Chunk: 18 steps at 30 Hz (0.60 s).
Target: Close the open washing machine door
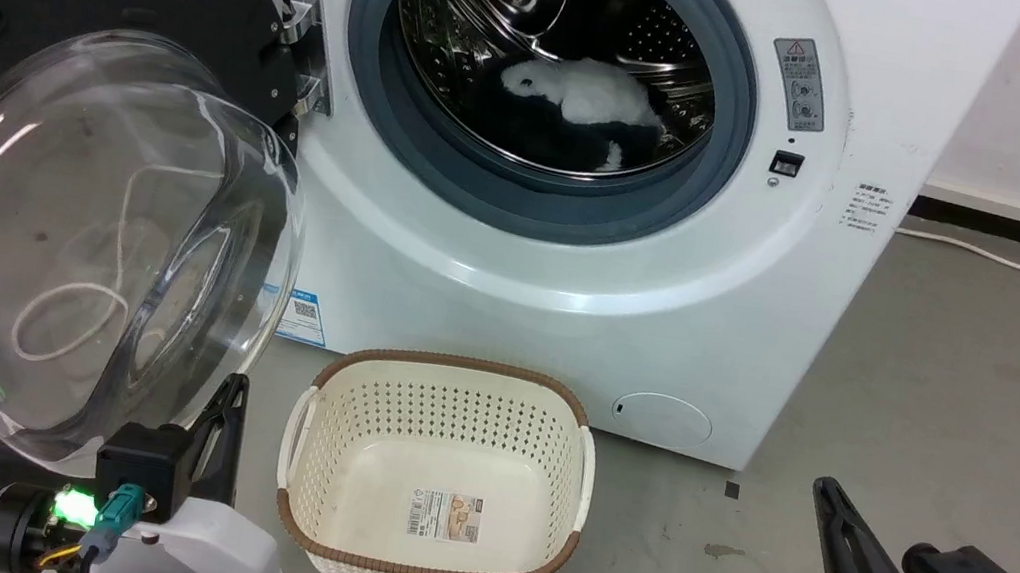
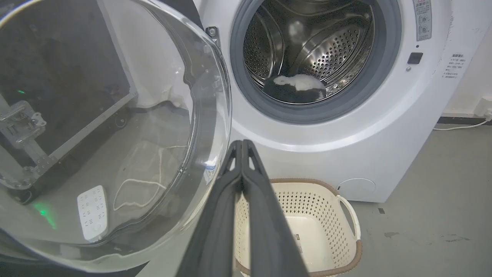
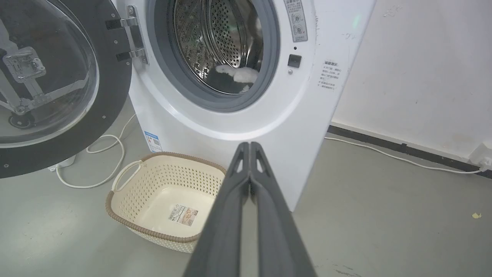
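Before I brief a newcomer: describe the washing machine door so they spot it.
Find the white washing machine. Hinged at its left, swung open, is the washing machine door: black rim around a bulging clear glass bowl, unlike the grey rubber ring circling the drum.

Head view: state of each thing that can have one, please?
washing machine door: wide open, swung left.
drum: holds a black-and-white item.
laundry basket: upright, empty.
left gripper: shut, empty, near the door.
right gripper: shut, empty.

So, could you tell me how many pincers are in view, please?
2: left pincer low, beside the washing machine door; right pincer low right, over the floor.
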Tool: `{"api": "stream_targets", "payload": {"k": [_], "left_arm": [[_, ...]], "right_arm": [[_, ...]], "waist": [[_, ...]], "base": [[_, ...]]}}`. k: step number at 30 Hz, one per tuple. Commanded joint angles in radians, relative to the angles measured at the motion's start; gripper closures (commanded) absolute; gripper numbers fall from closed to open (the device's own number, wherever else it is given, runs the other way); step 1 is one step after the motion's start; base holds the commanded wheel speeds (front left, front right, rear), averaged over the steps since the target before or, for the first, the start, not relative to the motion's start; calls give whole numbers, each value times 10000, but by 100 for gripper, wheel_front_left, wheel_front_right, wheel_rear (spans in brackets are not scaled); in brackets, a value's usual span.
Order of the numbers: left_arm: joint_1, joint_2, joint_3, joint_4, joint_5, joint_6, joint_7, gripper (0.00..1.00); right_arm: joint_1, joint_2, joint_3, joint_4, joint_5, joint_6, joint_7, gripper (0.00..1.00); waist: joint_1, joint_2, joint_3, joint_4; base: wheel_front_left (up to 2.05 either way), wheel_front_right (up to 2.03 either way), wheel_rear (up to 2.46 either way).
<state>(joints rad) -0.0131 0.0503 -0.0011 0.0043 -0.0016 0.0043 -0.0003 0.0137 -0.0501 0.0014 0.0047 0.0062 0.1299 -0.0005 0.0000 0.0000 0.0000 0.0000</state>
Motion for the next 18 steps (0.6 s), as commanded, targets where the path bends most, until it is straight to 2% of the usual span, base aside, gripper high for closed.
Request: {"api": "stream_targets", "payload": {"k": [1,9,10,18], "left_arm": [[131,-1,11,-43,16,-43,3,100],[131,-1,11,-43,16,-43,3,100],[2,0,-3,0,-4,0,-1,0],[47,0,-63,45,-170,12,-117,0]], "right_arm": [[-137,-1,-14,-47,-62,8,5,100],[-137,-1,-14,-47,-62,8,5,100],[1,0,0,-2,4,0,-1,0],[68,0,52,70,188,-1,-121,0]], "waist": [[0,0,0,0],[0,0,0,0],[0,0,0,0],[0,0,1,2]], "base": [[0,0,0],[0,0,0],[0,0,0],[0,0,0]]}}
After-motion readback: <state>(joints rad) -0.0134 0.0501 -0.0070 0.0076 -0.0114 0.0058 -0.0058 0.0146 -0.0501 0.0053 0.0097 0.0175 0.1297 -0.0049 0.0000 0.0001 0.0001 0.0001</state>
